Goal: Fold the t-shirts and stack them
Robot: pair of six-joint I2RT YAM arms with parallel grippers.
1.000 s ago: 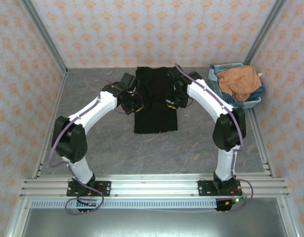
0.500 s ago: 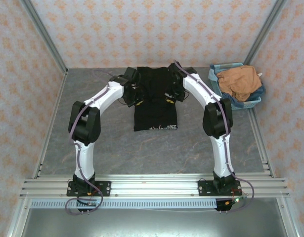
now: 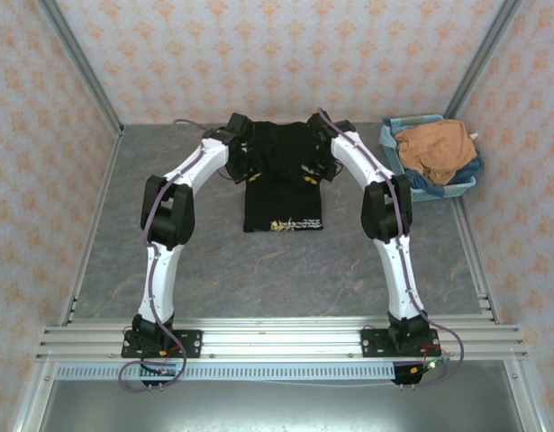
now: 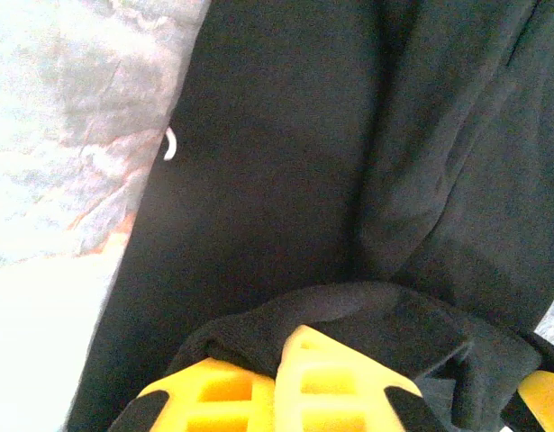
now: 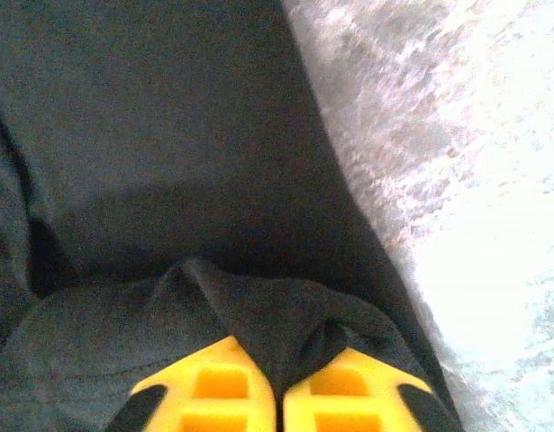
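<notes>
The black t-shirt [image 3: 282, 193] lies flat at the back middle of the table, folded into a narrow strip, with a bit of print at its near hem. My left gripper [image 3: 246, 167] is at its left edge and my right gripper [image 3: 310, 169] at its right edge. In the left wrist view the yellow fingers of the left gripper [image 4: 278, 360] pinch a fold of the black t-shirt [image 4: 286, 162]. The right gripper [image 5: 278, 369] likewise has a ridge of black cloth [image 5: 168, 135] squeezed between its fingers. The orange-tan t-shirt [image 3: 435, 148] lies crumpled in the basket.
A light-blue plastic basket [image 3: 458, 190] stands at the back right against the wall, with blue cloth under the orange one. Patterned walls close in the left, back and right sides. Grey tabletop [image 3: 286, 270] stretches in front of the shirt.
Both arms have stretched farther toward the back wall, taking the pinched cloth with them. The shirt's near hem has shifted slightly back and its print now shows there.
</notes>
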